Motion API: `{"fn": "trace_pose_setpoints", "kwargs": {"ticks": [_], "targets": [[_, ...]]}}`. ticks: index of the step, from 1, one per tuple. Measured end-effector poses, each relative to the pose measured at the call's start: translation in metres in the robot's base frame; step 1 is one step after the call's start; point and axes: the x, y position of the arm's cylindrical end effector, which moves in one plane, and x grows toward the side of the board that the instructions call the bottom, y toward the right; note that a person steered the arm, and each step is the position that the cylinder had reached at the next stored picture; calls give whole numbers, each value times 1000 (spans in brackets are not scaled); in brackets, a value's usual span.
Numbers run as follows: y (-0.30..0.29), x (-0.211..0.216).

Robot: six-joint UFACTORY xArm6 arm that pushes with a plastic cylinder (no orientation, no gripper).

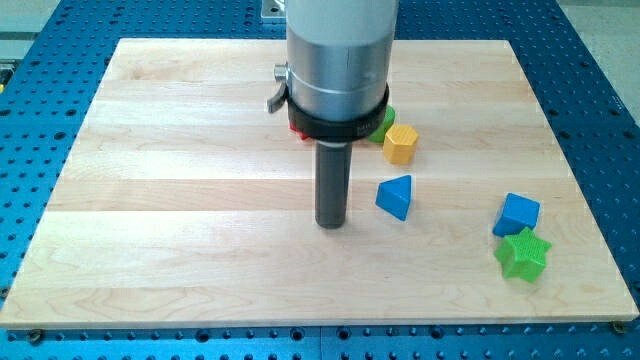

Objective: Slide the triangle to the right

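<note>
The blue triangle (395,196) lies near the middle of the wooden board (180,200). My tip (331,224) rests on the board just to the triangle's left, with a small gap between them. The rod hangs from a large grey cylinder that hides part of the board at the view's top.
A yellow hexagon block (400,144) sits above the triangle. A green block (385,120) and a red block (297,128) are mostly hidden behind the grey cylinder. A blue cube (516,214) and a green star (523,254) lie at the view's right.
</note>
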Motion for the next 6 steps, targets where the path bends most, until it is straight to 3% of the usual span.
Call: {"fn": "trace_pose_setpoints", "kwargs": {"ticks": [1, 2, 3, 6], "targets": [[36, -6], [30, -27], [-53, -33], [-2, -15]]}}
